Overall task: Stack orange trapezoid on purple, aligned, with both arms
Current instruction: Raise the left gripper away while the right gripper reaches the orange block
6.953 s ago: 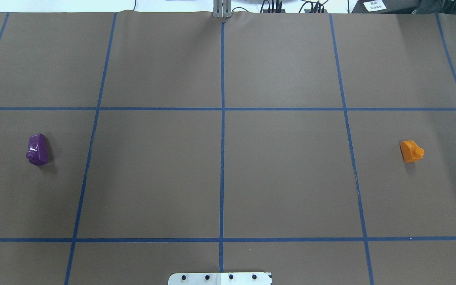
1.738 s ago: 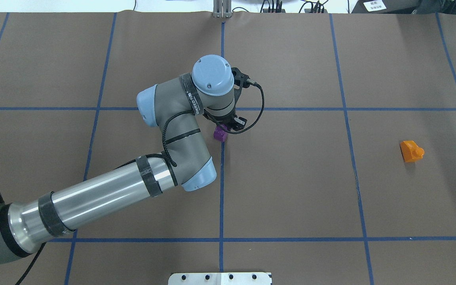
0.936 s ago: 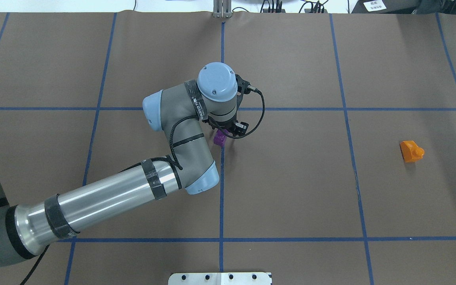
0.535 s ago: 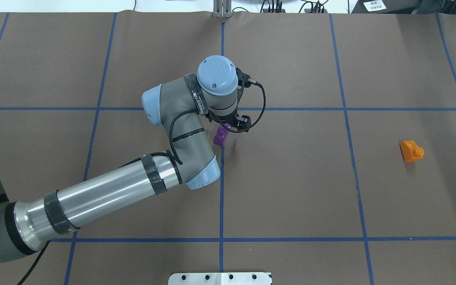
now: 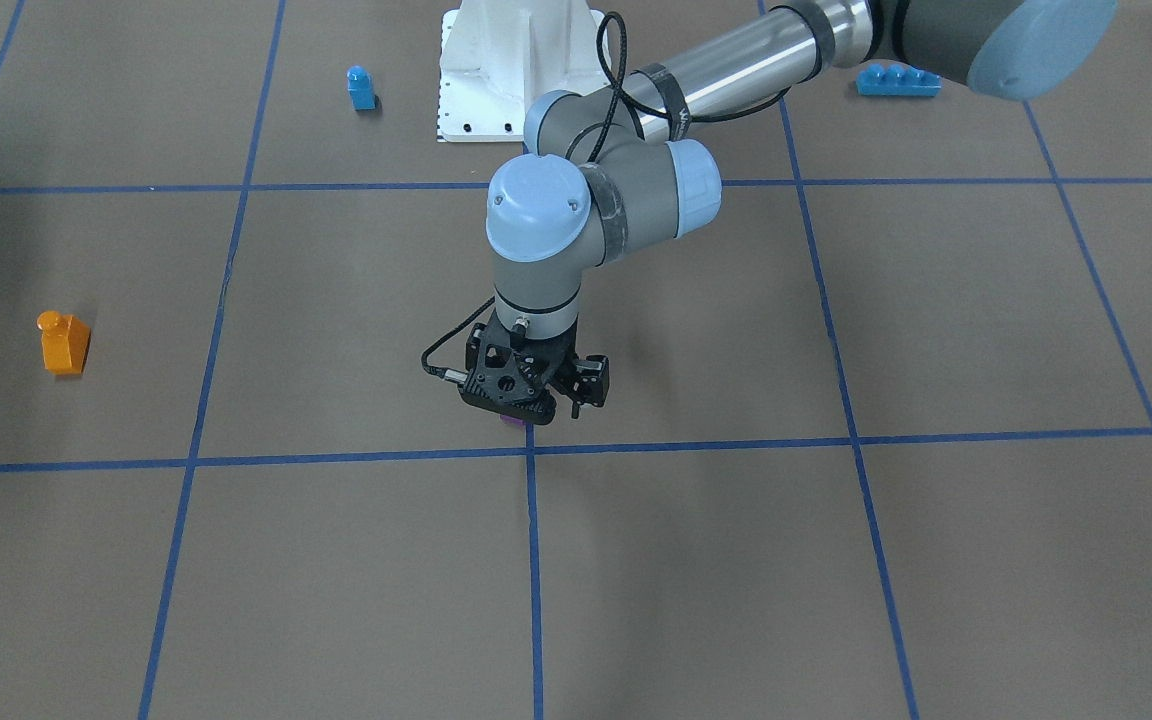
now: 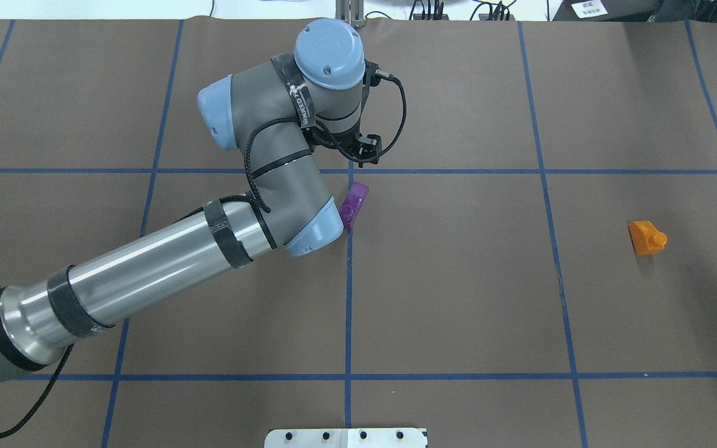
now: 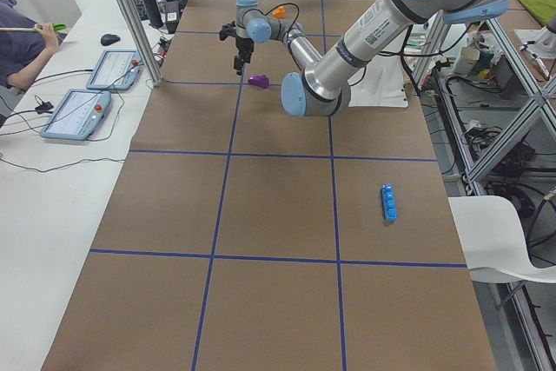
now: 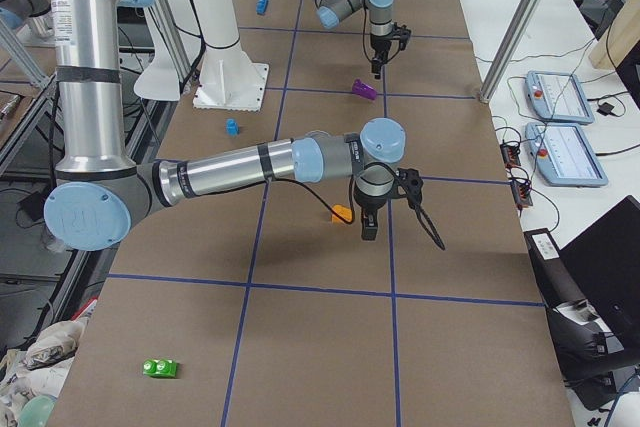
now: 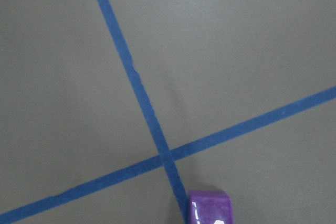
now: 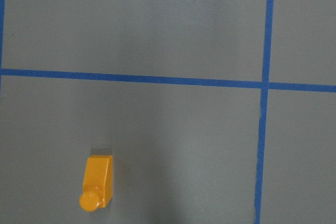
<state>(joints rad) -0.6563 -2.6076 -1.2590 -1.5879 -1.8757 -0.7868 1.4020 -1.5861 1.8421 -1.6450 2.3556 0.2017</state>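
The purple brick (image 6: 354, 205) lies free on the brown table beside the centre blue line; it also shows at the bottom edge of the left wrist view (image 9: 209, 208). My left gripper (image 6: 355, 157) hangs above and beyond it, apart from it, open and empty. In the front view the left gripper (image 5: 526, 410) covers all but a sliver of the purple brick (image 5: 514, 423). The orange trapezoid (image 6: 646, 238) sits alone at the far right, stud up, and shows in the right wrist view (image 10: 97, 187). My right gripper (image 8: 368, 229) hangs high near it; I cannot tell whether it is open.
A small blue single-stud brick (image 5: 361, 88) and a long blue brick (image 5: 898, 80) lie near the robot's white base (image 5: 496, 80). A green brick (image 8: 160, 368) lies near the table's right end. Blue tape lines grid the brown mat.
The left arm carried the purple brick from the far left to the table's centre. In the last half second it let go and lifted away from it. The orange trapezoid has not moved.
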